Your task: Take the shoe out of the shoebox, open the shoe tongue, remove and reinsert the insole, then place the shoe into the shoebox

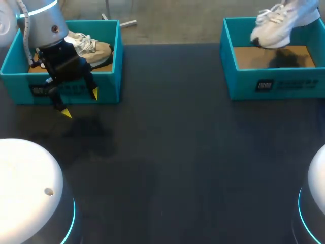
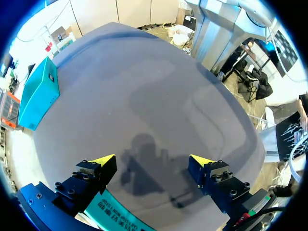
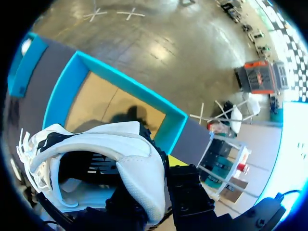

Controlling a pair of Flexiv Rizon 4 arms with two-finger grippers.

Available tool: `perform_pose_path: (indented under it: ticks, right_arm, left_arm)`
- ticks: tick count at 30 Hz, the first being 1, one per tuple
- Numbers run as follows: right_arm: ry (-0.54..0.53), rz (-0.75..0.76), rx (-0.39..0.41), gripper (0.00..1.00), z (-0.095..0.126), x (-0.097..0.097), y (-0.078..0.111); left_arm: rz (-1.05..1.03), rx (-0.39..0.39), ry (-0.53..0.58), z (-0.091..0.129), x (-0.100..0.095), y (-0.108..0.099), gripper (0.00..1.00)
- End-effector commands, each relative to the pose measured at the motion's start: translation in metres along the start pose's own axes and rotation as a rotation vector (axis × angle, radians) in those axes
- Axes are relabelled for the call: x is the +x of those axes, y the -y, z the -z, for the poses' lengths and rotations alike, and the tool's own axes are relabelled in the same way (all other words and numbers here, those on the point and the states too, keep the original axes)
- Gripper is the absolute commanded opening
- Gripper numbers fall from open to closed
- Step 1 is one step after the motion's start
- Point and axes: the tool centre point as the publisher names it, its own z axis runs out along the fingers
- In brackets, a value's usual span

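A white shoe (image 1: 277, 25) hangs tilted above the right teal shoebox (image 1: 277, 84), over its brown floor. In the right wrist view my right gripper (image 3: 156, 190) is shut on the heel collar of the white shoe (image 3: 96, 159), and the open box (image 3: 127, 79) lies below. A beige and white shoe (image 1: 91, 48) lies inside the left teal shoebox (image 1: 109, 81). My left gripper (image 1: 80, 103) hovers over that box's front wall, open and holding nothing. In the left wrist view its fingers (image 2: 153, 163) stand wide over the dark table, with the box's teal edge (image 2: 120, 219) just under them.
The dark table (image 1: 177, 152) stretches between the two boxes and toward the front. In the left wrist view the right shoebox (image 2: 41, 91) stands at the far left edge of the table. The white domes of my arm bases (image 1: 25, 188) fill the front corners.
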Motion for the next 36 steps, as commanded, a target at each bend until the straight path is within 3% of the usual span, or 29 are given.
perform_pose_path:
  ticks: [1, 3, 5, 14, 24, 36]
  right_arm:
    - [-0.026, -0.086, 0.035, 0.00, 0.002, -0.007, -0.009]
    - [-0.029, -0.110, 0.042, 0.00, 0.001, -0.008, -0.010]
    - [-0.059, -0.272, 0.073, 0.00, -0.007, -0.018, -0.009]
    - [-0.077, -0.513, 0.080, 0.00, -0.020, -0.023, 0.021]
    - [-0.093, -0.603, 0.020, 0.00, -0.030, -0.001, 0.042]
    - [-0.052, -0.697, 0.069, 0.00, -0.052, 0.013, 0.063]
  left_arm:
    - [0.001, -0.003, 0.000, 0.000, 0.001, 0.000, 1.00]
    - [0.001, -0.003, 0.000, 0.000, 0.001, 0.000, 1.00]
    - [0.001, -0.003, 0.000, 0.000, 0.001, 0.000, 1.00]
    - [0.001, -0.003, 0.000, 0.000, 0.001, 0.000, 1.00]
    - [0.001, -0.003, 0.000, 0.000, 0.001, 0.000, 1.00]
    - [0.001, -0.003, 0.000, 0.000, 0.001, 0.000, 1.00]
